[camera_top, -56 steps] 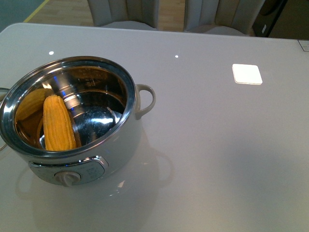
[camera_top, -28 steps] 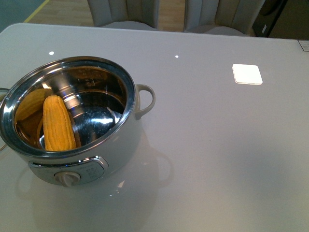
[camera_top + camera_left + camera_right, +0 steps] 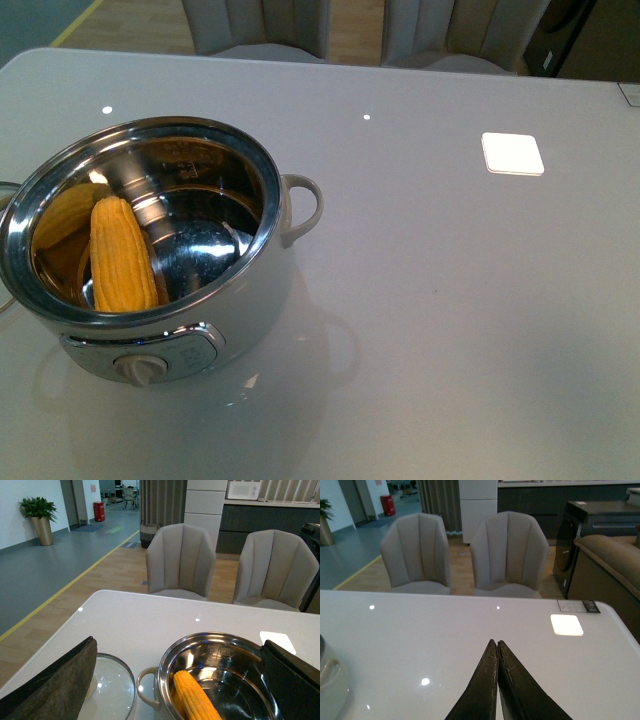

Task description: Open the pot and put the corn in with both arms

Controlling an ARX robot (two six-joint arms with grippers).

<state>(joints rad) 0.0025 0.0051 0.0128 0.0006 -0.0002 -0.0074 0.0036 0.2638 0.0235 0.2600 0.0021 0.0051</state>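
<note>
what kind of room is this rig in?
Probably an office or showroom dining/kitchen mock-up: a white table with two upholstered chairs, a dark counter with a microwave behind, and a long open floor with a potted plant.

Yellow corn [image 3: 122, 258] with kernel rows; pot [image 3: 240, 300] white outside, shiny steel inside; surface [image 3: 450, 300] seemingly pale grey.

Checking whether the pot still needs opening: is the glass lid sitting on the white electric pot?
No, the white electric pot is open, and its glass lid lies on the table beside it in the left wrist view.
</note>
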